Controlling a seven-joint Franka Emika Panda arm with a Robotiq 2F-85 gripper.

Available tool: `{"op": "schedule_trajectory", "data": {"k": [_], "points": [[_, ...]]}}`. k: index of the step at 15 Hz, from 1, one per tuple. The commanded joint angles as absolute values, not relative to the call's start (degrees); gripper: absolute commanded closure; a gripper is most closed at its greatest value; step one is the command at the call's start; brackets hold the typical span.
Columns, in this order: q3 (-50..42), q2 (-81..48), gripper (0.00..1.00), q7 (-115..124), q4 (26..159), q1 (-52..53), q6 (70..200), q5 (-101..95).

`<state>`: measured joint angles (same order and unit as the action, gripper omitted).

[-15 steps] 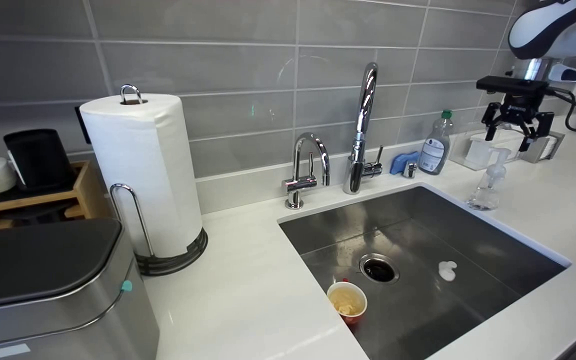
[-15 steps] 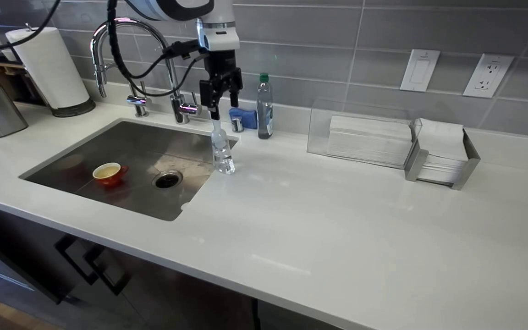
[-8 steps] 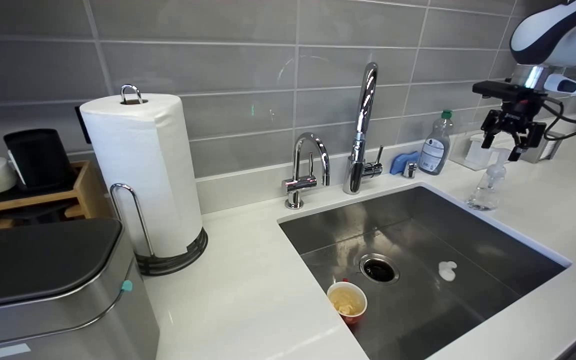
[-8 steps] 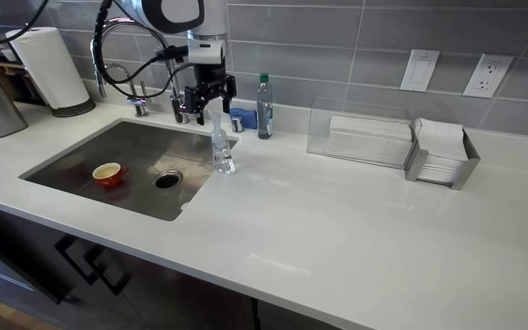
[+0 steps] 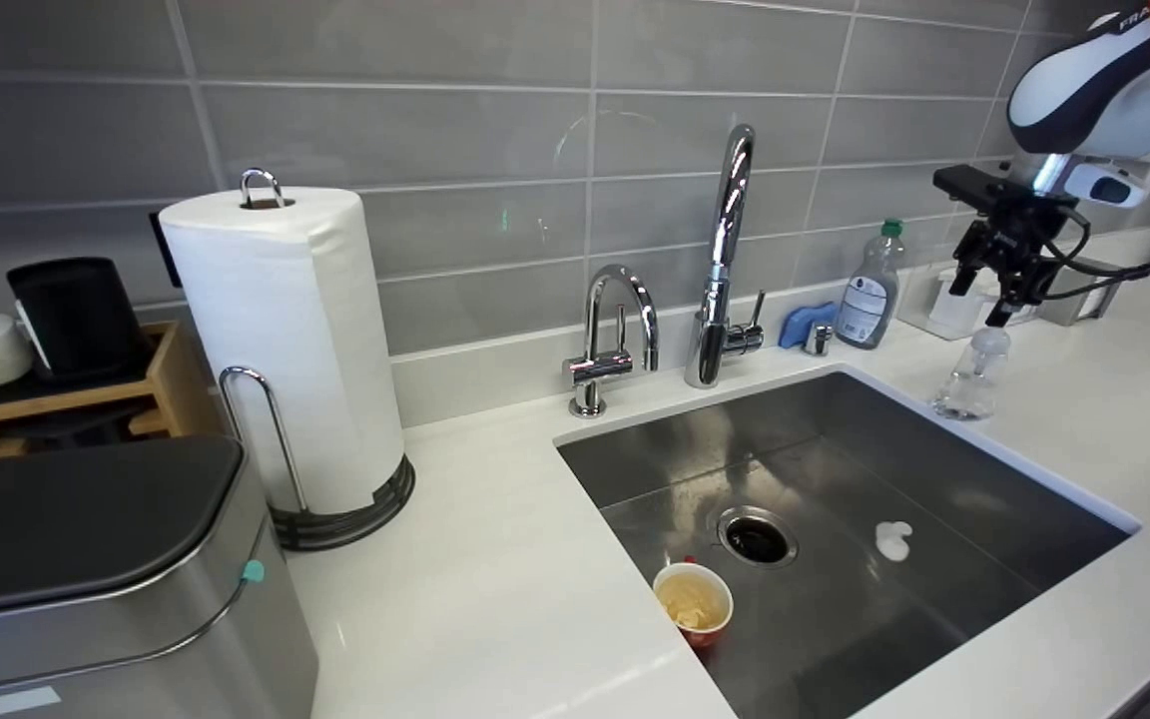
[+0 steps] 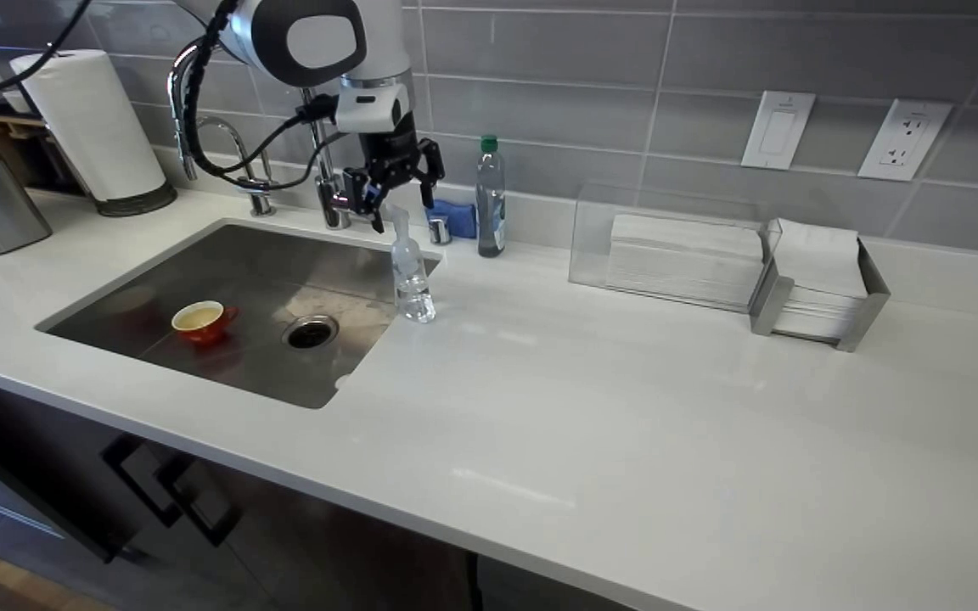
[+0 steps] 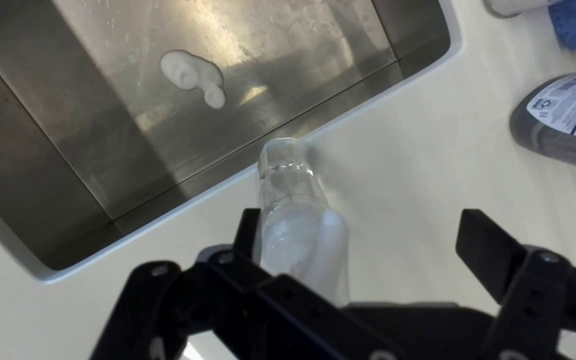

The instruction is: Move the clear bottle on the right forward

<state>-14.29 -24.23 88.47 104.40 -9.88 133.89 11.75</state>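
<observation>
The clear bottle stands upright on the counter by the sink's edge and shows in both exterior views [image 5: 970,387] [image 6: 413,288]. It has a pale pump top. My gripper is open and empty at the height of the bottle's top, in both exterior views [image 5: 977,303] [image 6: 402,216]. In the wrist view the gripper [image 7: 358,225] has its fingers wide apart. The bottle [image 7: 290,182] lies between them there, close to the left finger, with a wide gap to the right finger. Whether the left finger touches it, I cannot tell. The pump top is partly hidden behind the gripper.
The steel sink [image 5: 835,639] holds a red cup [image 6: 203,324] and white foam [image 7: 193,75]. A green-topped bottle [image 6: 490,199] and blue sponge [image 6: 455,219] stand near the wall. A tall tap [image 5: 725,250] rises behind the sink. A clear tub [image 6: 595,246] and napkin holder [image 6: 867,310] stand along the wall.
My gripper has moved down, shifted left in both exterior views and turned and tilted somewhat. It stays open. The clear bottle has not moved.
</observation>
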Motion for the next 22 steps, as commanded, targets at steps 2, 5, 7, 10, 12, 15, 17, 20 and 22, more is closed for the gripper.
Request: {"op": "schedule_trajectory", "data": {"k": [2, 5, 7, 10, 12, 15, 17, 20, 22], "points": [[-15.9, -22.5, 0.00, 91.5, 106.4, -8.6, 134.8, 8.4], [-16.5, -22.3, 0.00, 92.0, 106.3, -8.4, 133.1, 5.7], [-16.3, -22.2, 0.00, 92.0, 106.5, -8.5, 132.9, 4.9], [-15.6, -22.4, 0.32, 91.1, 106.6, -8.9, 132.8, 5.3], [-15.5, -22.3, 0.49, 91.1, 106.7, -8.9, 133.0, 5.4], [-15.4, -22.1, 0.72, 90.8, 106.8, -8.9, 133.0, 5.5], [-15.6, -21.9, 0.87, 90.8, 106.9, -8.7, 133.0, 5.0], [-15.3, -21.3, 0.94, 89.3, 107.0, -8.7, 132.8, 4.5], [-14.4, -20.4, 0.94, 85.1, 106.9, -9.0, 131.5, 4.5]]}}
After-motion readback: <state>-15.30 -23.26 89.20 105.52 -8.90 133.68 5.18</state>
